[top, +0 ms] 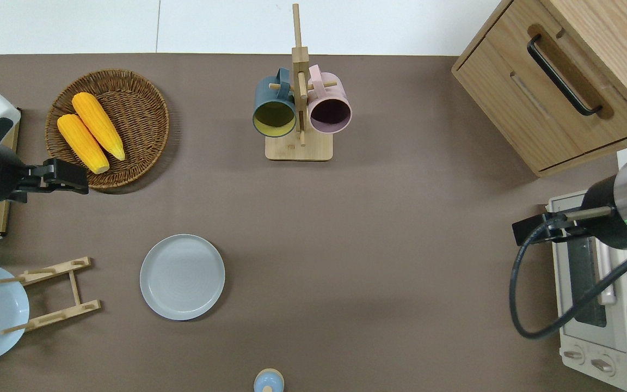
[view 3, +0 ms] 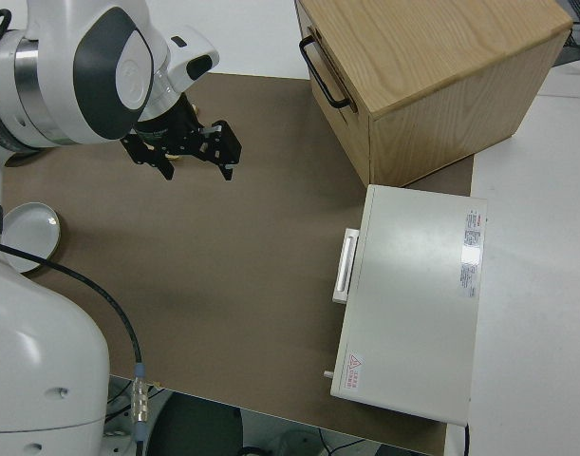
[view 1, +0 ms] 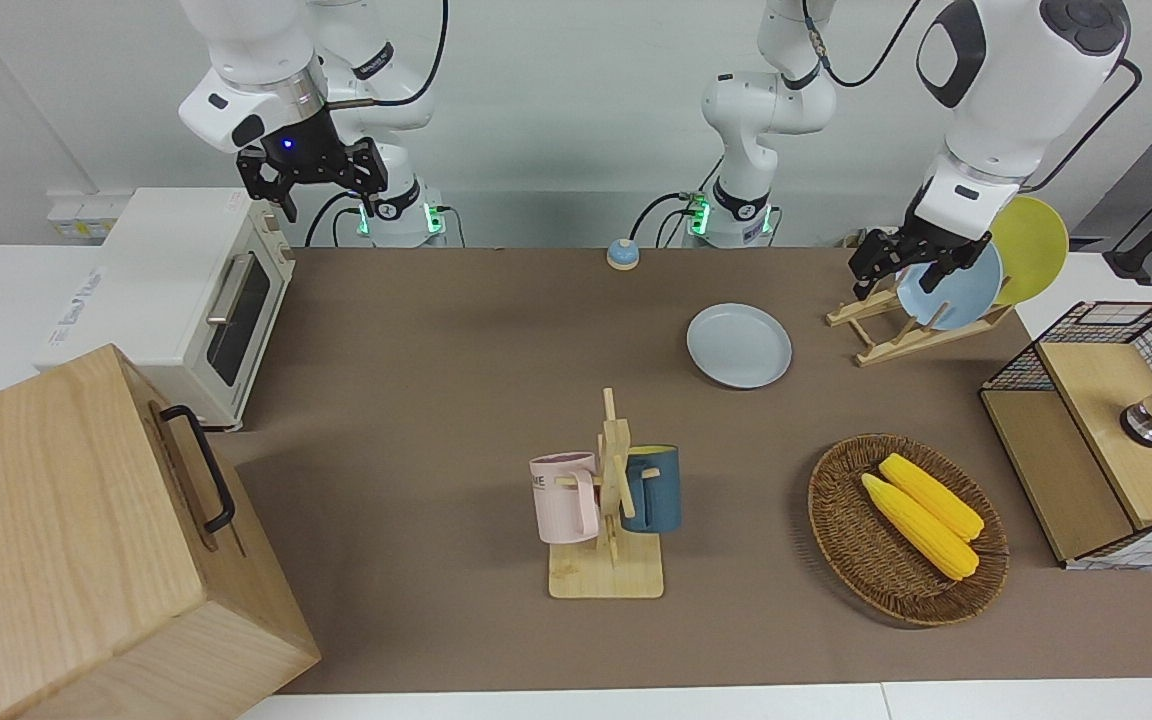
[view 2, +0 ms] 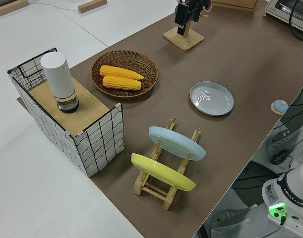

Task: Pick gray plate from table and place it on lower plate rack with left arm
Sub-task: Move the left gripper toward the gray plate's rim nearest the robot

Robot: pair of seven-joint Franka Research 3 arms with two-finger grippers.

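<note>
The gray plate [view 1: 739, 345] lies flat on the brown table [view 1: 436, 400], beside the lower plate rack [view 1: 896, 335] toward the left arm's end. It also shows in the overhead view [top: 182, 276] and the left side view [view 2: 212, 98]. The rack [top: 30, 278] holds a blue plate [view 1: 956, 285] and a yellow plate [view 1: 1031, 245] leaning on its pegs. My left gripper [top: 74, 177] is open and empty, up in the air over the plate rack, apart from the gray plate. My right arm is parked, its gripper [view 1: 328, 200] open.
A wooden mug stand [view 1: 608, 500] holds a pink and a dark blue mug. A wicker basket [view 1: 836, 530] holds two corn cobs. A wire crate [view 1: 1096, 430], a toaster oven [view 1: 186, 300], a wooden cabinet [view 1: 86, 540] and a small blue knob [view 1: 623, 254] stand around the edges.
</note>
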